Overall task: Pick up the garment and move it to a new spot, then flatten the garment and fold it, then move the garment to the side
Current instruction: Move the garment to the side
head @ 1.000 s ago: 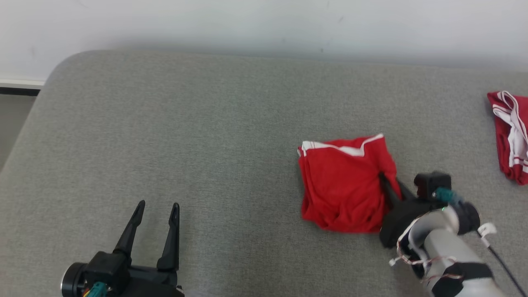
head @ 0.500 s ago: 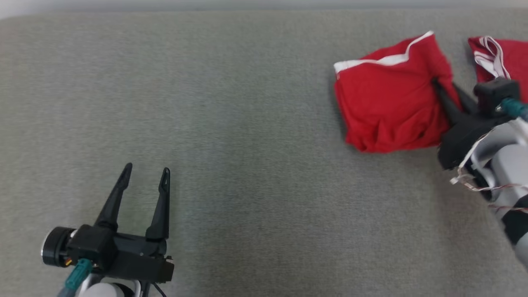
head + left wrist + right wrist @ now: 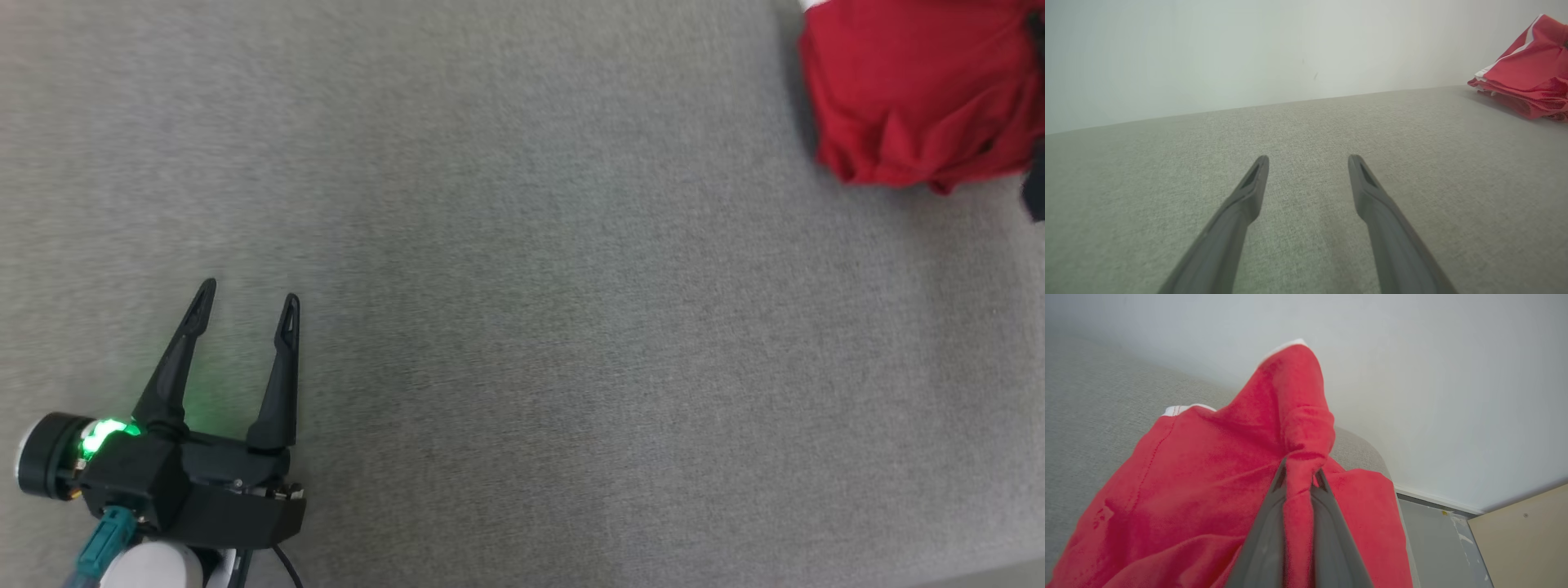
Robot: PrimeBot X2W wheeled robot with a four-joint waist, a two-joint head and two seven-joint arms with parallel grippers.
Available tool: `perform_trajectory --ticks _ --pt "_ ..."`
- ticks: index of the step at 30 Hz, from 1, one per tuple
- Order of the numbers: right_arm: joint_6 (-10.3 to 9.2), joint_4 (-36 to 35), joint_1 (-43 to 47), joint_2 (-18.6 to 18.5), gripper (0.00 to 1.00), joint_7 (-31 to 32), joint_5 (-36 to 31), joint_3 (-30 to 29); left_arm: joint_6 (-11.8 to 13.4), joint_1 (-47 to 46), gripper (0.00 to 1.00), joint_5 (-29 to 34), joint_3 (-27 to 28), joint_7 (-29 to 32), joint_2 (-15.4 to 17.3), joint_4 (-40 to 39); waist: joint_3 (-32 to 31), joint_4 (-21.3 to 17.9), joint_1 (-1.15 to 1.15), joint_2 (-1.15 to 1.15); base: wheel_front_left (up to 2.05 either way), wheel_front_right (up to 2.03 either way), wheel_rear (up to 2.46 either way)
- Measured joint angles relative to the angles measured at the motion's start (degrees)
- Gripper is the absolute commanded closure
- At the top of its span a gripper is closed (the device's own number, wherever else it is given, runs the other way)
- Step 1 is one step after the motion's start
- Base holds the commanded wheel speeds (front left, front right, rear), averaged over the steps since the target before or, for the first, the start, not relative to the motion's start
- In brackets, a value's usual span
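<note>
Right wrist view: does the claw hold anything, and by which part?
The right claw is shut on the red garment, pinching a bunched fold of its cloth. The left claw is open and holds nothing.

The red garment [image 3: 914, 90], trimmed in white, lies crumpled in folds on the grey fabric surface [image 3: 522, 245], one ridge of cloth pulled up and pinched in the right pincer [image 3: 1299, 477].

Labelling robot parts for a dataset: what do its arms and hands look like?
Left hand: two long, tapered black fingers with slotted tips, boxy black body, green light, teal connector, white forearm. Right hand: matching dark grey fingers.
</note>
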Motion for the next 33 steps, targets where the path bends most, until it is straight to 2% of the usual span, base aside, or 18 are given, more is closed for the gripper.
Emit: perform_trajectory --ticks 15,31,33 --pt "0.00 8.56 -9.40 -5.04 1.00 0.68 -2.14 1.13 1.10 0.06 0.00 0.90 -0.25 2.57 2.26 -9.58 6.94 -4.95 -0.01 0.00 0.00 0.00 0.00" --pt "0.00 19.31 -16.36 -5.28 1.00 -0.52 -5.10 1.90 2.22 0.47 0.00 0.79 0.02 3.54 3.22 -12.78 9.48 -3.91 -0.01 -0.01 0.00 0.00 0.00" --pt "0.00 20.30 -16.96 -5.06 0.00 -1.55 -5.94 1.93 2.46 0.48 0.00 0.78 0.05 3.53 3.32 -12.92 9.64 -3.69 -0.01 -0.01 0.00 0.00 0.00"
